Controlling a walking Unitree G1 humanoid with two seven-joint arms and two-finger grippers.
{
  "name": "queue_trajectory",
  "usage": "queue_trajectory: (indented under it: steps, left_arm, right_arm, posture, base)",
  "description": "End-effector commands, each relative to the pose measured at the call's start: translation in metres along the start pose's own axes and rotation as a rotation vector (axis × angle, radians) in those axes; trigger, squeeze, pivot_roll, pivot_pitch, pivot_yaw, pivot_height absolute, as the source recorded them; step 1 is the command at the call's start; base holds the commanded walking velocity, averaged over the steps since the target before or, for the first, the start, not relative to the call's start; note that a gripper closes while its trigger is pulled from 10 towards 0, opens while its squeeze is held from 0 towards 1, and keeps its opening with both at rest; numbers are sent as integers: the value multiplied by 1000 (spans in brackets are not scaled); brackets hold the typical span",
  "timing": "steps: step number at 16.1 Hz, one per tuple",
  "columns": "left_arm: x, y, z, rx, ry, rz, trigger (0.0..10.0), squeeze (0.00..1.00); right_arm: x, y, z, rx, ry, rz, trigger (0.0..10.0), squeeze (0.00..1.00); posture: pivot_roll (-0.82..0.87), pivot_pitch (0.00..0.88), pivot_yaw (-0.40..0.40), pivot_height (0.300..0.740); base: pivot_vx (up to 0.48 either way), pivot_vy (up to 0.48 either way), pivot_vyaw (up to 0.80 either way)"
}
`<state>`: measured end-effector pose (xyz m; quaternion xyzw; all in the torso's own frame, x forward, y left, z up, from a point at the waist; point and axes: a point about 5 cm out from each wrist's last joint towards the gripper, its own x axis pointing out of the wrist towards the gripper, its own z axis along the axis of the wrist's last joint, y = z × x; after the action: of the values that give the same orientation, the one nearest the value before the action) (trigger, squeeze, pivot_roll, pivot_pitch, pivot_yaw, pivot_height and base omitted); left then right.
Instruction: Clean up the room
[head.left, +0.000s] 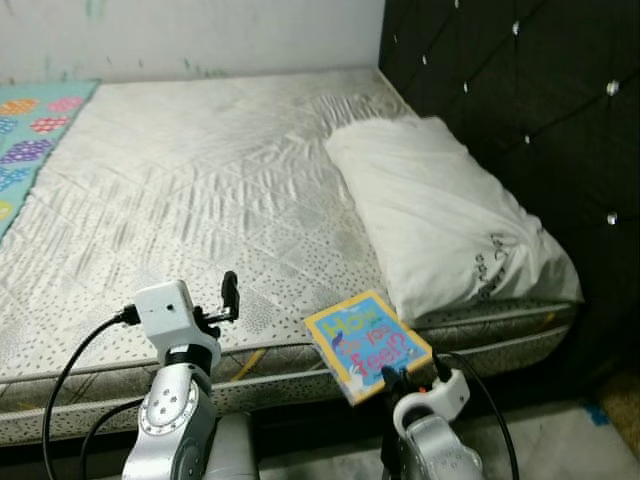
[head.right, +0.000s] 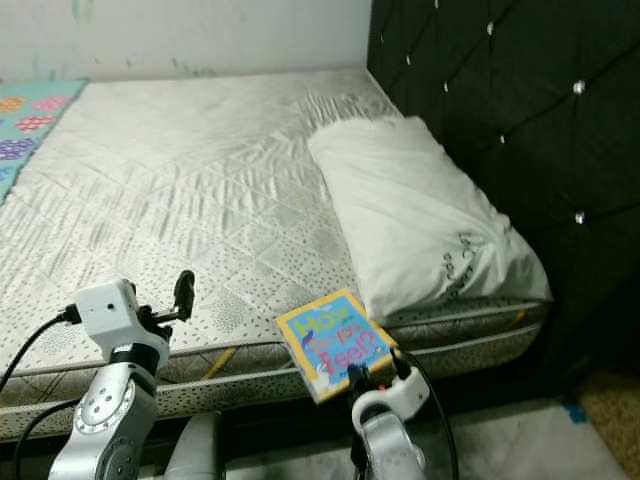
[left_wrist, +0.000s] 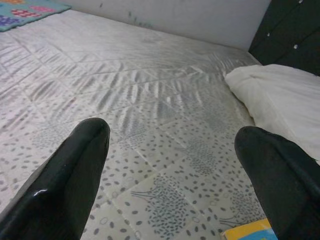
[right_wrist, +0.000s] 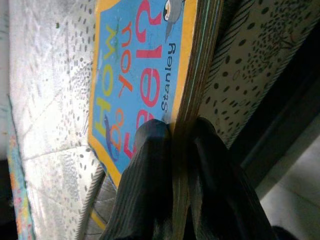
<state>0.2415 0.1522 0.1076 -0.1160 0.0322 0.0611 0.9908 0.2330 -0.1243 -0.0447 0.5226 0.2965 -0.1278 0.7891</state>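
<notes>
My right gripper (right_wrist: 172, 145) pinches thick glossy board book (head.left: 367, 344) at quilted mattress (head.left: 200, 200) edge, nr soft pillow (head.left: 450, 220); left gripper (left_wrist: 175, 165) wide open, empty.

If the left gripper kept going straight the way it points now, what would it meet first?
Probably the bare mattress: the left gripper, jaws open, aims low across it. The pillow lies off to one side; depth is unclear.

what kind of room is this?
Most likely a bedroom: a bare quilted mattress, a white pillow against a black tufted headboard. The right gripper holds a children's book.
</notes>
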Motion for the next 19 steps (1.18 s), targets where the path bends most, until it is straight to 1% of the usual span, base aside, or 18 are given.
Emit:
queue_trajectory:
  steps: [1, 16, 17, 18, 19]
  left_arm:
    - [-12, -4, 1, -29, 13, -6, 10000, 0]
    - [-12, -4, 1, -29, 13, -6, 10000, 0]
    - [0, 0, 0, -9, 0, -1, 10000, 0]
    - [23, 10, 8, 65, -76, 5, 10000, 0]
    - [27, 12, 11, 86, -96, 7, 10000, 0]
  right_arm:
    - [-2, 226, -44, -446, -42, 683, 10000, 0]
    - [-2, 226, -44, -446, -42, 683, 10000, 0]
    - [-5, 228, -10, -755, -250, 712, 10000, 0]
    - [-38, 242, 57, -1268, -803, 712, 10000, 0]
    - [-46, 244, 68, -1319, -909, 708, 10000, 0]
  posture:
    - [147, 0, -25, 587]
    - [147, 0, -25, 587]
    - [138, 0, 0, 587]
    - [99, 0, 0, 587]
    - [97, 0, 0, 587]
  base:
    - [0, 0, 0]
    - [0, 0, 0]
    - [0, 0, 0]
    - [0, 0, 0]
    - [0, 0, 0]
